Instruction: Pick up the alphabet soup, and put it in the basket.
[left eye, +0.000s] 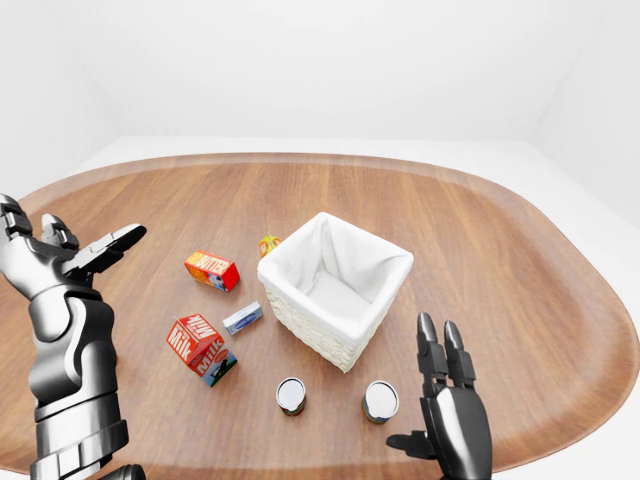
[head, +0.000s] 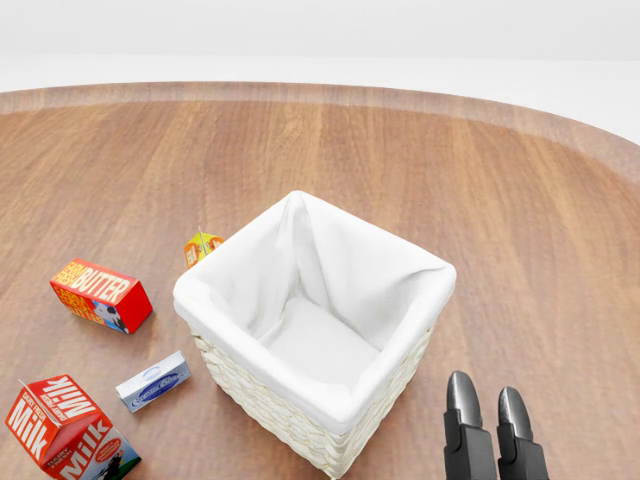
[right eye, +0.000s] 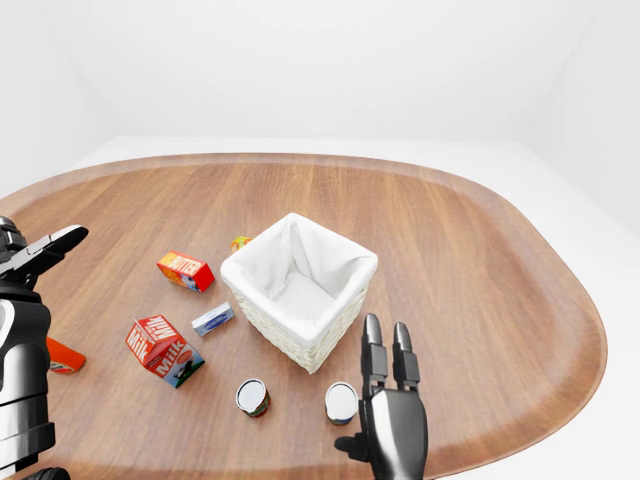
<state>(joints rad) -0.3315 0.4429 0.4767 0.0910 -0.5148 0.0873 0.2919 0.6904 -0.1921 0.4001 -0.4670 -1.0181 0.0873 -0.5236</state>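
Two cans stand below the basket (left eye: 335, 288) in the left-eye view: one (left eye: 291, 396) left, one (left eye: 380, 401) right; which is the alphabet soup, cannot tell. One milk carton (left eye: 201, 349), one butter box (left eye: 211, 269), one small grey-blue box (left eye: 242, 318), one orange carton (left eye: 268, 244). Right hand (left eye: 452, 425) beside right can, fingers straight, spread. Left hand (left eye: 60, 258) raised, fingers splayed.
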